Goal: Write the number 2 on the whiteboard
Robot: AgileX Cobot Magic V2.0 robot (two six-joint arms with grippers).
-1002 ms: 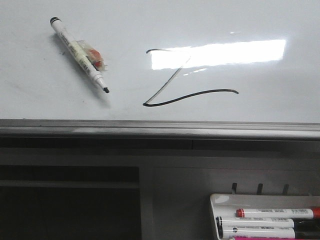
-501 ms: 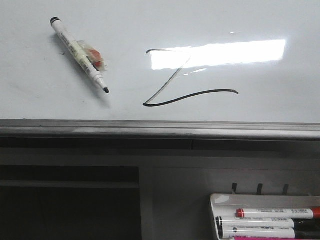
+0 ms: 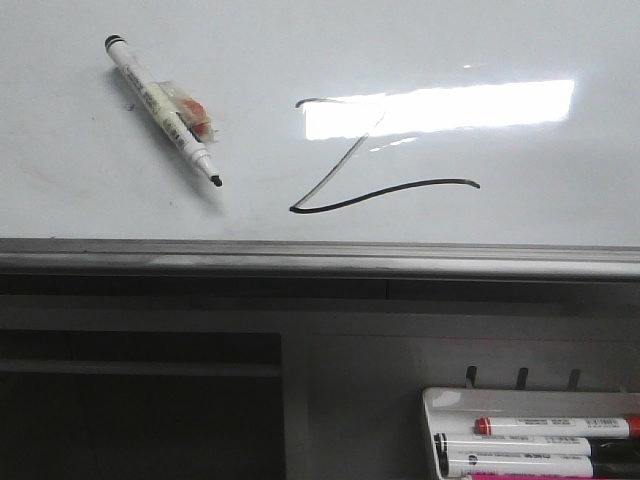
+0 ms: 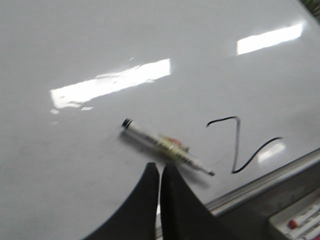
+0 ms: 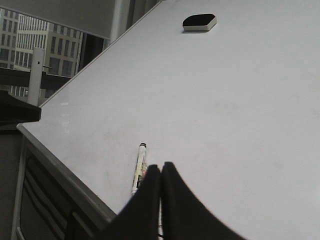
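The 2 [image 3: 375, 160] is already on the whiteboard [image 3: 80, 160], drawn angular like a Z: a short top stroke, a faint diagonal, a long wavy base ending near the board's lower rim. The marker [image 3: 160, 105] lies flat on the board just to the left of it, uncapped, tip pointing toward the figure but apart from it. Both arms hang above the board with nothing in them: the left fingers [image 4: 159, 172] are pressed together over the marker, and the right fingers [image 5: 160, 172] are likewise pressed together, the marker's end showing just beyond them. To my eye the writing is done, and what remains is to pull clear; doing that well means lifting straight off so nothing brushes the wet line or nudges the marker into it. If anything needed mending it would be the pale diagonal. An eraser [image 5: 199, 22] sits far up the board, well apart from everything. Below the rim a tray [image 3: 432, 400] holds spare pens [image 3: 550, 427], out of the way.
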